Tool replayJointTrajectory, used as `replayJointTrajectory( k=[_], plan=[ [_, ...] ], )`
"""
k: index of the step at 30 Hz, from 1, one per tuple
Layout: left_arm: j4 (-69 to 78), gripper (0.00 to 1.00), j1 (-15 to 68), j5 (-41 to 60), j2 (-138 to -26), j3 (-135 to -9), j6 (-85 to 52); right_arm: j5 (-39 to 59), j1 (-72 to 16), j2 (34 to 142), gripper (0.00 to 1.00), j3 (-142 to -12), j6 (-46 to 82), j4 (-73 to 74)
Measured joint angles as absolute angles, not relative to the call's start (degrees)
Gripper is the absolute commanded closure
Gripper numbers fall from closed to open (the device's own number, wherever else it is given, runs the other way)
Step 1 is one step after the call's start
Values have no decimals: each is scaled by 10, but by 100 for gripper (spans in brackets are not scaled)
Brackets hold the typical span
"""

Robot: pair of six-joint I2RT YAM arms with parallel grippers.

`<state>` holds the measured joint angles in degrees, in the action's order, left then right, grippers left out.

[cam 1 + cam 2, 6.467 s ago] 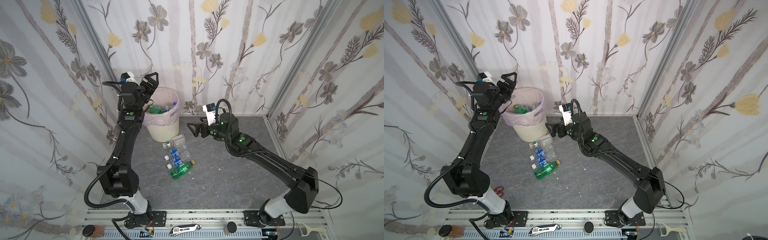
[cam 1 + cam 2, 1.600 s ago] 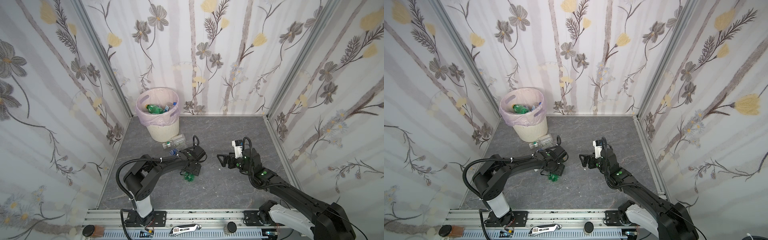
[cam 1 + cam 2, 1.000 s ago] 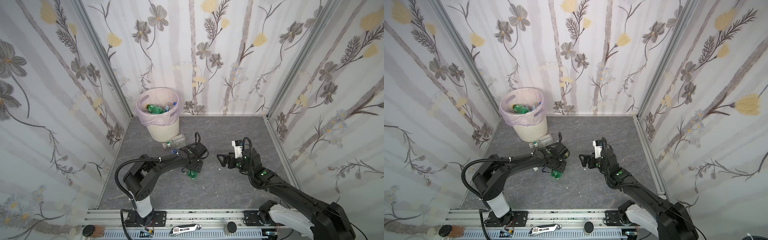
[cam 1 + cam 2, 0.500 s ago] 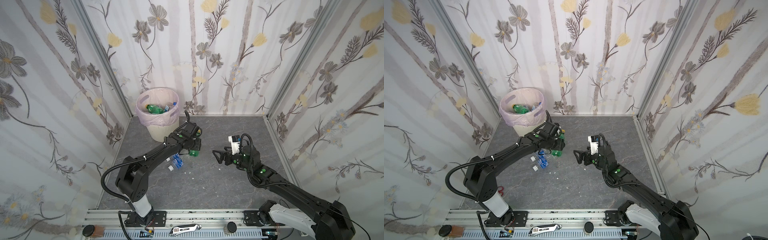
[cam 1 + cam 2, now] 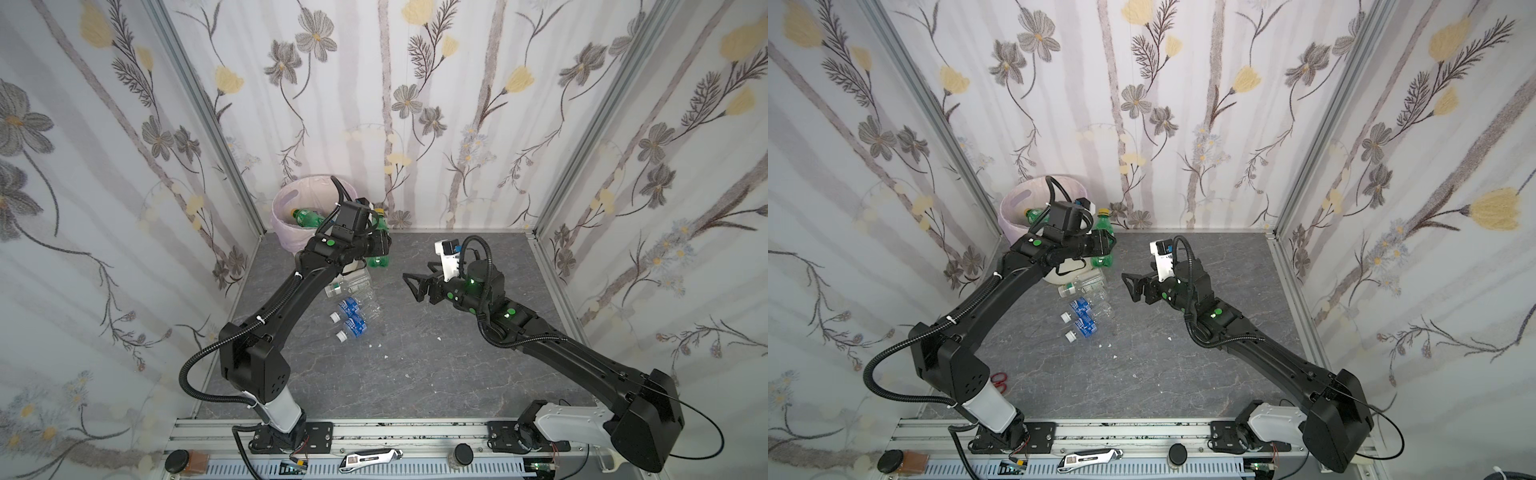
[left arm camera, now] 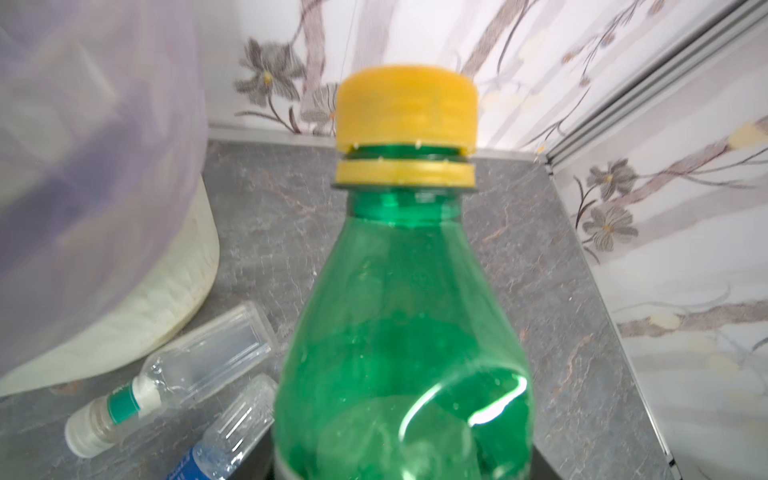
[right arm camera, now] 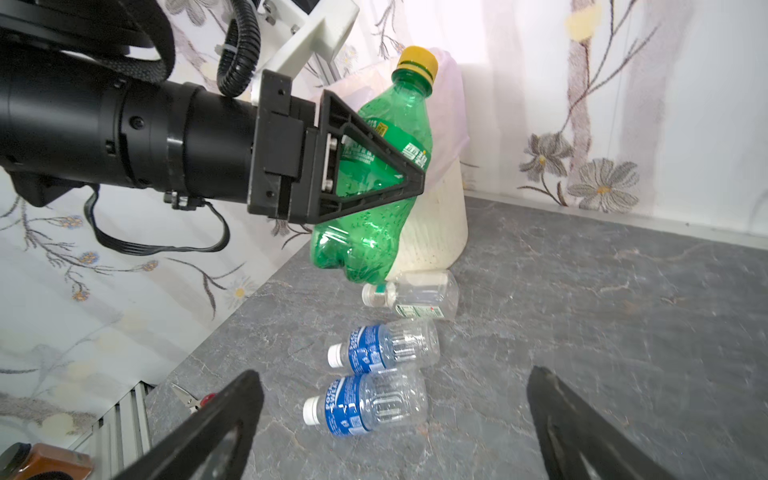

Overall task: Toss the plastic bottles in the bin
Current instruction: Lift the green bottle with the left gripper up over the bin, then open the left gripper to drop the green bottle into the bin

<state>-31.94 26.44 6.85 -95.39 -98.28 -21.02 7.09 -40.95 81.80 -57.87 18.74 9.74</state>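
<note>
Right claw (image 5: 411,287): spread wide and empty, hovering low over the bench (image 5: 415,374) and pointing at the loose bottles.
Loose bottles: two blue-label bottles (image 7: 386,343) (image 7: 365,405) lie on their sides, side by side, caps toward the left arm's side. A clear bottle (image 7: 415,295) lies beyond them, close to the bin's foot.
Left claw (image 5: 380,246): pinching the green bottle (image 7: 365,237) across its labelled middle, above the clear one.
Green bottle's axis: close to upright, yellow cap up, crosswise to the claw.
Bin (image 5: 286,239): at the far corner, with another green bottle (image 5: 305,216) already inside.
Key relation: the held bottle hangs just outside the bin's wall, on the side toward the right arm, not over the mouth. The left arm is much the nearer, and probably must carry it up and across the rim before letting go.
</note>
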Motion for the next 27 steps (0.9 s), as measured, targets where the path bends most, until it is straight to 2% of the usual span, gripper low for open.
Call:
replayJointTrajectory(
  k=[18,27],
  plan=[
    [-322,44,125,63,-1009,-1297,-257,43,-436,980,0,-877,168,74],
    [-311,44,103,67,-1039,-1417,-273,46,-439,1001,0,-921,168,70]
  ],
)
